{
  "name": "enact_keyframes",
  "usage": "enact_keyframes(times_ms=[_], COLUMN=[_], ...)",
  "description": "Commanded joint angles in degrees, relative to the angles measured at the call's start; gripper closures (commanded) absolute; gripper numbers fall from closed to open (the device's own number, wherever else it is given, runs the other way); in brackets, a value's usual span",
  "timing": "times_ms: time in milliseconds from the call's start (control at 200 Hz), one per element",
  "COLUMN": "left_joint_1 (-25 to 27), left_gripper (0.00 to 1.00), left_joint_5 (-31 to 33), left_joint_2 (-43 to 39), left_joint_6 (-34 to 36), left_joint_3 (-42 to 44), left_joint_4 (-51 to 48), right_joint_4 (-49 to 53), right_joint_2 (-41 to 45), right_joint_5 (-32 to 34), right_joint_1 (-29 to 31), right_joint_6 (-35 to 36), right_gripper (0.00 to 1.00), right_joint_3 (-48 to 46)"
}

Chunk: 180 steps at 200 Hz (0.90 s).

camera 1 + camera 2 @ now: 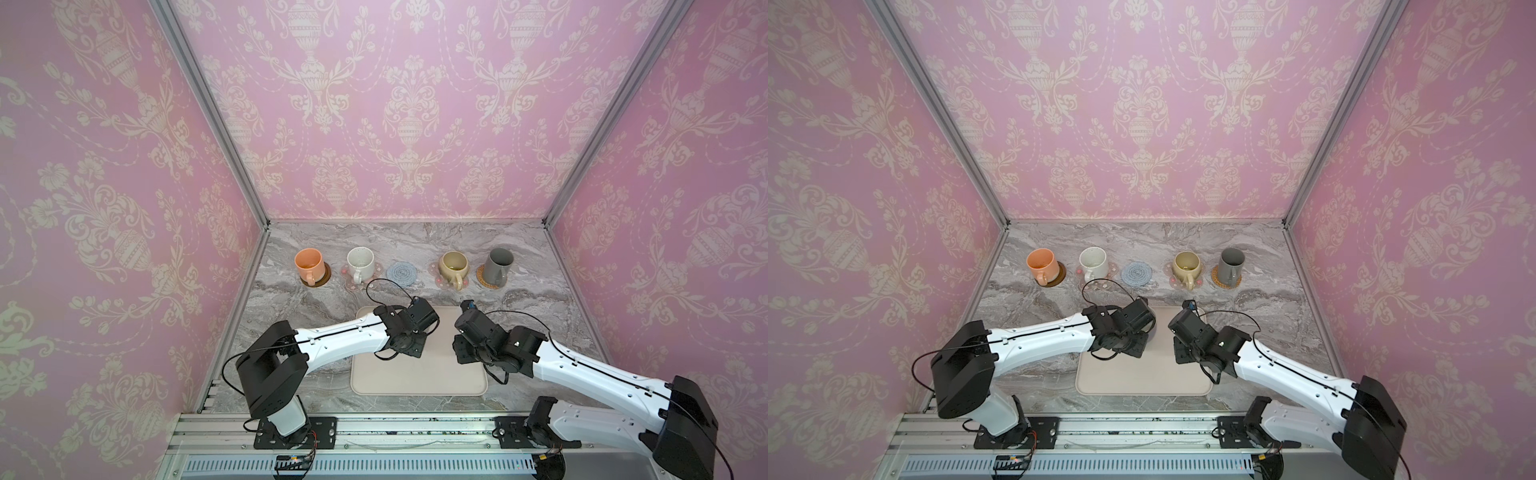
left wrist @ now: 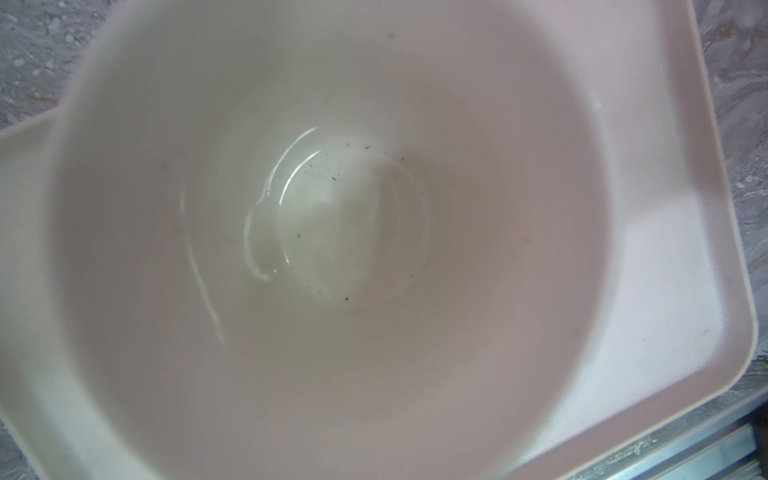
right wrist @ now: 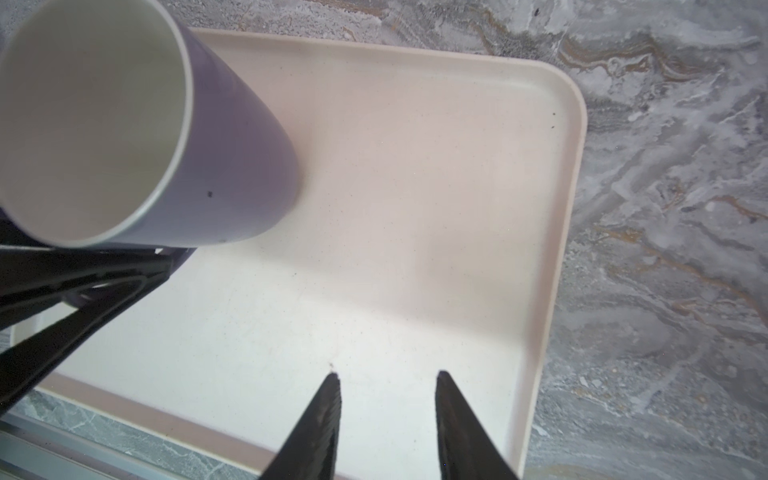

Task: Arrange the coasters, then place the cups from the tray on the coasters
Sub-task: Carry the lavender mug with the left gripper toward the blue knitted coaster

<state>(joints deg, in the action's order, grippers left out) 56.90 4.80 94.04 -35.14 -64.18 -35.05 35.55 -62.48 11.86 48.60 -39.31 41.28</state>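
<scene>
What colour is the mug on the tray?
The mug is lavender outside, white inside; right wrist view.

Both top views looking down on my whole bench [image 1: 415, 245], left wrist camera peering close into the lavender cup [image 2: 332, 208], right wrist camera sharing it over the tray [image 3: 415, 166]

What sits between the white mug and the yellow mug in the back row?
A round blue coaster, nothing on it; it shows in both top views.
</scene>
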Motion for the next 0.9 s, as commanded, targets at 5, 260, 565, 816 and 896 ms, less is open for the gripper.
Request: enact_keyframes(times_ms=[5,260,565,816,896], left_joint_1=[-0.02,-1.80,-6.22,-9.03,-10.15], left_gripper=[0.99,1.00,1.00,1.00,1.00], left_joint_5=[3.85,6.76,6.72,7.46,7.42], left_joint_2=[0.52,2.37,3.33,4.14,4.15], left_joint_6=[2.45,2.44,1.11,2.16,2.23], left_joint_3=[-3.30,-7.19,-10.93,-14.01,-14.43], left_joint_4=[-0.28,-0.82,0.67,-0.20,0.15], right_joint_4=[1.73,3.60,4.00,3.12,3.20], right_joint_2=[1.90,4.86,7.59,8.07,8.16], right_joint_5=[1.31,2.76,3.72,3.33,3.36], right_joint_1=[-0.50,-0.93,-1.55,-1.88,-1.95], right_joint_6=[-1.53,-1.47,-1.33,-1.40,-1.23], right_gripper=[0.59,0.58,0.55,0.54,0.54], right_joint_3=[-1.06,-1.97,-3.78,-5.31,-5.41])
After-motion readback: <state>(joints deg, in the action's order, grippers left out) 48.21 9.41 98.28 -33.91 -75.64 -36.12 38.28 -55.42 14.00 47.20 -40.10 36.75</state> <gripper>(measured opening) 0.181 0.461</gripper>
